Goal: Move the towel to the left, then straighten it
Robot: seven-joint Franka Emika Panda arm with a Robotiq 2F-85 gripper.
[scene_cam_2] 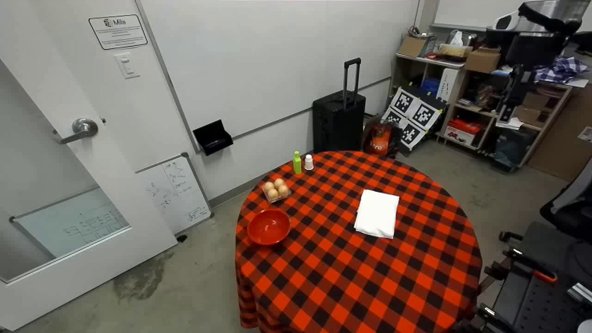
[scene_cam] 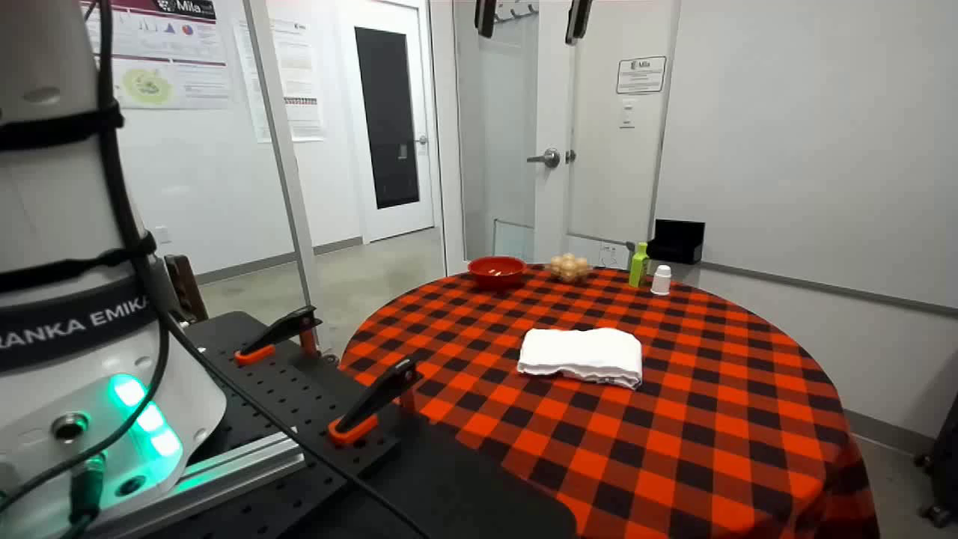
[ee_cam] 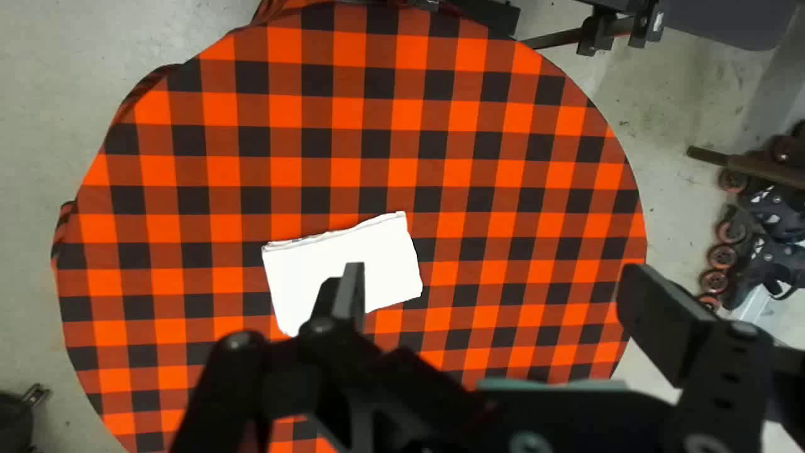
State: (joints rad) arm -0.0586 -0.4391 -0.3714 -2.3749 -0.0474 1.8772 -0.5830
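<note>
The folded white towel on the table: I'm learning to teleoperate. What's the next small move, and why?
I'd probably shift the open black pincer sideways over the folded white cloth towel before lowering: in the wrist view, the towel lies mostly left of the pincer's gap, part of its lower edge hidden, and in an exterior view the pincer hangs high above the red-and-black checked tablecloth.

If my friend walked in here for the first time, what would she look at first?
Probably the red-and-black checked tablecloth, because it's so bright and fills the middle of the wrist view. Next, the folded white towel lying on it, plain against all those squares. Then, near the edge in both exterior views, the shiny round red bowl beside the light-brown eggs.
</note>
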